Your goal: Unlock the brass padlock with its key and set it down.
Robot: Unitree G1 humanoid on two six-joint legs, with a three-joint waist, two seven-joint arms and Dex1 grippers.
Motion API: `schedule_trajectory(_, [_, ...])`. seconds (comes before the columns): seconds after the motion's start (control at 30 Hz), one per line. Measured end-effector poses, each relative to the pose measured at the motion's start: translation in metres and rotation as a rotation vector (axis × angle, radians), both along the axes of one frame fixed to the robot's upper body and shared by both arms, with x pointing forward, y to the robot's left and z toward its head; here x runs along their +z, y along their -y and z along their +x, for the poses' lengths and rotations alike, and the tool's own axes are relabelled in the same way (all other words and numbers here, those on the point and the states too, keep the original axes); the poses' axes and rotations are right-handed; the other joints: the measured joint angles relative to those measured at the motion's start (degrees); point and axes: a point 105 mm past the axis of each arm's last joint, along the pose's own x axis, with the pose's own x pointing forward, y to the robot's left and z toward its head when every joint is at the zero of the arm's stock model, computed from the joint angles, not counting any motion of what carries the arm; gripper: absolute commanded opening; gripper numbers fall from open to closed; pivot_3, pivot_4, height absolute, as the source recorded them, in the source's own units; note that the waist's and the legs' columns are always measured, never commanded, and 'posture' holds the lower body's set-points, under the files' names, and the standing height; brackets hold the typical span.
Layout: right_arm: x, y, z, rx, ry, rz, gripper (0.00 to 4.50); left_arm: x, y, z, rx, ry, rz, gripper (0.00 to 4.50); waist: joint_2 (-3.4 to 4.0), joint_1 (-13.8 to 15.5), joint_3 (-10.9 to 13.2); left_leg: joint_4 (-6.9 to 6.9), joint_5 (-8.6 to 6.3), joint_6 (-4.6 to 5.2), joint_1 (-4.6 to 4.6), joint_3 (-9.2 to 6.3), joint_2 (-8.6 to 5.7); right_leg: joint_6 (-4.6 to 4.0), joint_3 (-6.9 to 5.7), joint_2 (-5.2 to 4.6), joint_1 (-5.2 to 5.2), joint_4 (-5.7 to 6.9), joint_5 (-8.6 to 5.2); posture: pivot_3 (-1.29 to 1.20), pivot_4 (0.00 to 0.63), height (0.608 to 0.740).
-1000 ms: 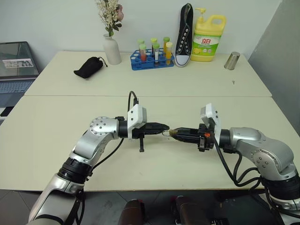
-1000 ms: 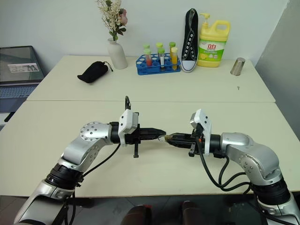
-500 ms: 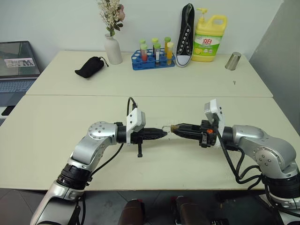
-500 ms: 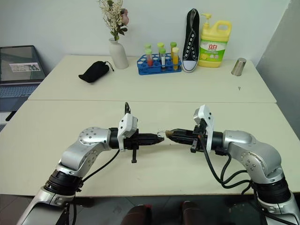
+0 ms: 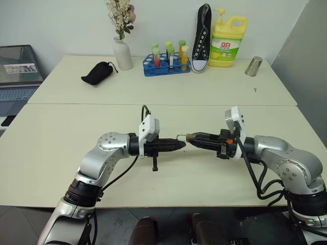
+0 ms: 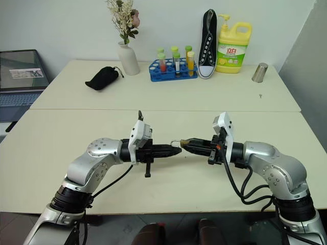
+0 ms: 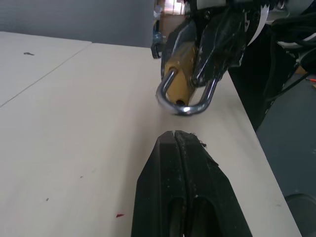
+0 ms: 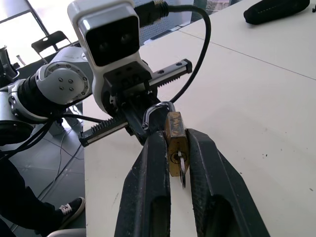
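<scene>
The brass padlock (image 8: 177,140) is pinched by its golden body between the fingers of my right gripper (image 5: 192,138), held a little above the table (image 5: 61,138). Its silvery shackle (image 7: 181,106) points at my left gripper (image 5: 181,145). That gripper is shut with nothing in it, and its tip sits just under the shackle, very close to it. A thin silvery sliver (image 8: 182,174) hangs at the keyhole end; I cannot tell if it is the key. Whether the shackle is locked is unclear.
Along the far table stand a vase of flowers (image 5: 122,53), a black pouch (image 5: 97,73), a blue rack of test tubes (image 5: 167,60), a black sneaker (image 5: 202,38), a yellow detergent bottle (image 5: 227,41) and a metal cup (image 5: 252,66). A laptop (image 5: 18,69) sits at far left.
The left wrist has rolled a little and its tip now sits just below the shackle instead of against it. The right gripper has raised the padlock slightly.
</scene>
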Motion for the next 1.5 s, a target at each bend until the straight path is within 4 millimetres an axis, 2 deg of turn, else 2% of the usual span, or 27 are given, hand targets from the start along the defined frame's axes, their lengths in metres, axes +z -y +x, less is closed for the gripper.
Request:
schedule_trajectory(0.13, [-0.003,0.003,0.003,-0.019,-0.005,-0.009,0.18,0.005,0.003,-0.005,-0.012,-0.025,-0.011,0.0,0.0,0.0,0.0,0.0,0.0,0.0,0.0,0.01,0.0,0.0,0.01,0.0,0.0,0.0,0.0,0.0,0.15,0.74])
schedule_trajectory(0.27, [-0.007,0.004,0.005,-0.033,-0.003,-0.023,0.18,0.019,0.005,-0.015,-0.047,-0.055,-0.056,0.0,-0.02,-0.01,0.01,0.0,0.0,0.0,0.0,-0.01,0.01,0.01,0.01,0.0,0.0,0.0,-0.01,0.0,0.15,0.74])
schedule_trajectory(0.4, [-0.011,0.006,0.006,-0.042,-0.008,-0.036,0.18,0.027,0.003,-0.015,-0.027,-0.096,-0.087,0.0,-0.02,-0.01,0.01,0.0,0.0,0.0,0.0,-0.02,0.0,0.01,0.01,0.0,0.0,0.0,-0.01,0.0,0.15,0.74])
schedule_trajectory(0.7, [-0.013,0.005,0.006,-0.038,-0.01,-0.046,0.18,0.027,0.002,-0.013,-0.014,-0.073,-0.068,0.0,-0.02,0.0,0.01,0.0,0.0,0.0,0.0,0.0,-0.01,0.01,0.02,0.0,0.0,-0.01,-0.01,0.0,0.15,0.74])
schedule_trajectory(0.83, [-0.016,0.006,0.006,-0.045,-0.018,-0.045,0.18,0.022,-0.013,-0.022,-0.065,-0.063,0.024,0.0,0.0,-0.09,0.03,-0.03,0.0,0.0,0.01,0.0,0.01,-0.01,0.02,0.01,-0.02,-0.01,-0.02,0.0,0.15,0.74])
schedule_trajectory(0.97, [-0.016,0.006,0.006,-0.048,-0.02,-0.043,0.18,0.01,-0.027,-0.041,-0.163,-0.088,0.144,0.0,0.05,-0.12,0.06,-0.05,0.0,0.0,0.02,0.04,0.0,-0.02,0.01,0.0,-0.04,-0.02,-0.03,0.0,0.15,0.74])
schedule_trajectory(1.13, [-0.016,0.004,0.005,-0.041,-0.021,-0.034,0.18,-0.001,-0.016,-0.025,-0.097,-0.035,0.109,0.0,0.01,0.33,0.1,0.04,0.0,0.0,-0.03,0.04,-0.03,-0.02,0.01,-0.02,-0.01,-0.04,-0.02,0.0,0.15,0.74])
schedule_trajectory(1.3, [-0.015,0.004,0.005,-0.04,-0.022,-0.034,0.18,0.004,-0.007,-0.018,-0.084,0.017,0.069,0.0,0.01,0.13,0.1,-0.01,0.0,0.0,-0.03,0.02,0.0,-0.02,0.02,-0.01,-0.03,-0.04,-0.03,0.0,0.15,0.74])
schedule_trajectory(1.5, [-0.016,0.004,0.005,-0.038,-0.025,-0.035,0.18,0.005,-0.002,-0.016,-0.076,0.002,0.041,0.0,0.01,0.05,0.1,-0.02,0.0,0.0,-0.02,0.01,0.0,-0.02,0.02,0.0,-0.03,-0.03,-0.03,0.0,0.15,0.74])
